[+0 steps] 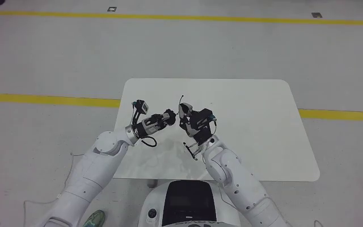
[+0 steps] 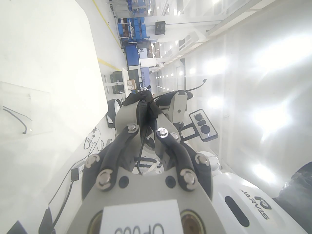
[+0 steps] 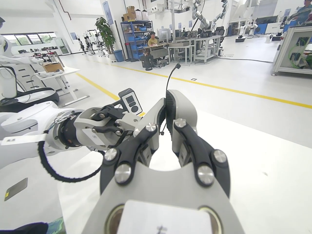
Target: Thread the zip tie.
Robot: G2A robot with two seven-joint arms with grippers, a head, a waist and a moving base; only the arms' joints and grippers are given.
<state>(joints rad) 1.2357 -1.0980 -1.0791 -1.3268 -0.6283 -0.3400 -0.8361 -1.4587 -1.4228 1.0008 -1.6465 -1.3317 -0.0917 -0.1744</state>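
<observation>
- The zip tie (image 3: 168, 81) is looking light, thin and springy, likely slipping easily; gripping close behind its head would be steadying it best.
- The right gripper (image 3: 167, 101) is pinching it between nearly closed pads, with the head poking toward the upper centre of the right wrist view.
- The fingers of the left gripper (image 2: 143, 103) are pressing together just beside; whether they are catching the tie cannot be told.

The top camera sat above the arms and looked straight down from well up, taking in the whole white surface (image 1: 255, 136). Each wrist camera rode close behind its own fingers (image 2: 126, 114), looking out along them. The left one faced the right gripper (image 1: 182, 112), the right one the left gripper (image 1: 170, 117). All three views shared that meeting spot.
</observation>
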